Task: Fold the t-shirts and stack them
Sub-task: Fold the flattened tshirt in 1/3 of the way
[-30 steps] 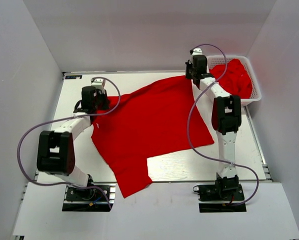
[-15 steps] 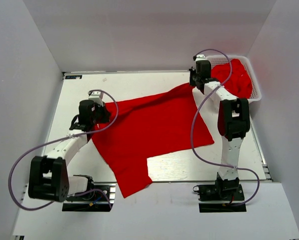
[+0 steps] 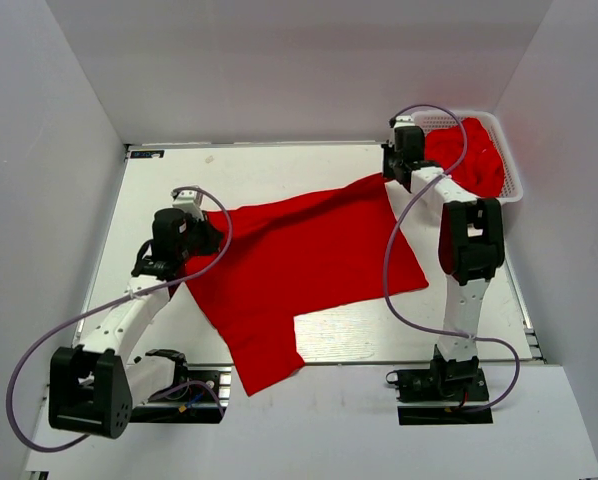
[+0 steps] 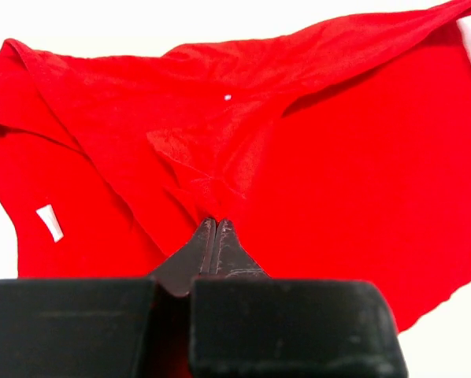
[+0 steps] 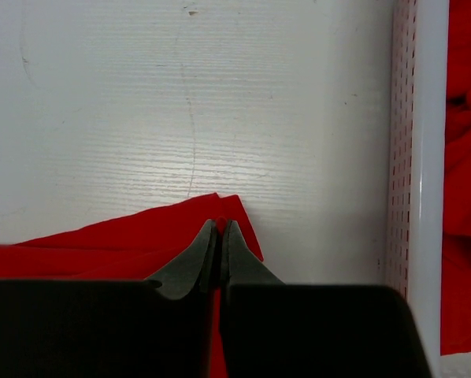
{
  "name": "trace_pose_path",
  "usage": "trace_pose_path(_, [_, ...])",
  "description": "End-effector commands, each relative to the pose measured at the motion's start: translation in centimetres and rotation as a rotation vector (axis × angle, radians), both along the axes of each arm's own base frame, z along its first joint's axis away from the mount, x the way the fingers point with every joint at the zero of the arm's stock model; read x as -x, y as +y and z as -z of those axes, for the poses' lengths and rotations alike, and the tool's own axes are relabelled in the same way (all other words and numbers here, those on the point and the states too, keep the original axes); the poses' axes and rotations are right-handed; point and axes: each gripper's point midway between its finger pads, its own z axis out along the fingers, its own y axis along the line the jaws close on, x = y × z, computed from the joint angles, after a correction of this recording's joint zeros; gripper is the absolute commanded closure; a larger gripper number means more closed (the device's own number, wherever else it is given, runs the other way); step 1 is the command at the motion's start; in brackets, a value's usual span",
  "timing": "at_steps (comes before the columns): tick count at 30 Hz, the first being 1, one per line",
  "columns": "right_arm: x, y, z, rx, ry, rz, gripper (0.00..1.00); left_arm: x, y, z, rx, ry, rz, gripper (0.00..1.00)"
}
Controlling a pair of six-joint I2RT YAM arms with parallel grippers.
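A bright red t-shirt lies spread over the middle of the table, one part trailing to the near edge. My left gripper is shut on the shirt's left edge; in the left wrist view the cloth stretches away from the closed fingertips. My right gripper is shut on the shirt's far right corner, close to the basket. More red t-shirts lie bunched in the basket.
A white plastic mesh basket stands at the far right corner; its wall is right beside my right gripper. Grey walls enclose the table on three sides. Bare white table lies behind the shirt.
The left gripper has pulled its edge of the shirt toward the near left. The right gripper has moved slightly right toward the basket. The shirt's far edge is drawn straighter.
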Motion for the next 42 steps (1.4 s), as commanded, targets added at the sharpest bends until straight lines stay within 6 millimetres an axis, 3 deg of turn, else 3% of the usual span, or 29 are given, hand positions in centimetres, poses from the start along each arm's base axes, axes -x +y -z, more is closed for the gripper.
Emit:
trace_pose_path(1, [0.2,-1.1,-3.8,0.004,-0.075,0.03,1.0,1.3,-0.2,-0.8,0.025,0.006,-0.002,1.0])
trace_pose_path(8, [2.6,-1.0,-3.5,-0.011,-0.041,0.016,1.0,2.4,0.4,1.5,0.021,0.061,-0.039,1.0])
trace_pose_path(9, [3.4,-0.8,-2.3,-0.019,-0.01,0.005,1.0,2.4,0.6,1.5,0.016,0.06,-0.047,1.0])
trace_pose_path(18, [5.9,-0.6,1.9,-0.037,0.09,-0.009,1.0,3.7,0.7,4.0,0.028,0.132,-0.063,1.0])
trace_pose_path(25, [7.2,-1.5,4.0,-0.022,0.136,0.046,1.0,4.9,0.2,5.4,0.06,0.155,-0.045,1.0])
trace_pose_path(27, [7.4,-1.7,4.2,-0.022,0.141,0.056,0.96,5.2,0.1,5.7,0.063,0.165,-0.038,1.0])
trace_pose_path(30, [7.8,-2.1,4.2,-0.008,0.142,0.072,0.81,5.5,-0.1,5.9,0.075,0.182,-0.034,1.0])
trace_pose_path(31, [7.9,-2.2,4.3,-0.006,0.146,0.075,0.7,5.8,0.0,6.2,0.071,0.2,-0.035,0.99])
trace_pose_path(34, [7.9,-2.5,3.6,0.001,0.135,0.087,0.56,6.2,0.0,6.4,0.081,0.232,-0.047,0.84])
trace_pose_path(35, [7.7,-2.5,3.2,-0.001,0.126,0.087,0.49,6.4,0.0,6.4,0.085,0.252,-0.053,0.75])
trace_pose_path(37, [7.8,-2.1,2.5,-0.006,0.115,0.078,0.41,6.7,0.3,6.4,0.082,0.269,-0.078,0.68])
trace_pose_path(40, [7.7,-2.1,0.7,-0.016,0.09,0.064,0.32,6.8,1.0,4.8,0.082,0.27,-0.131,0.55])
trace_pose_path(41, [7.7,-1.9,0.4,-0.019,0.085,0.057,0.28,7.0,1.1,4.4,0.084,0.282,-0.146,0.47])
trace_pose_path(42, [7.9,-1.1,0.1,-0.033,0.087,0.013,0.26,7.0,1.3,3.7,0.083,0.264,-0.153,0.25])
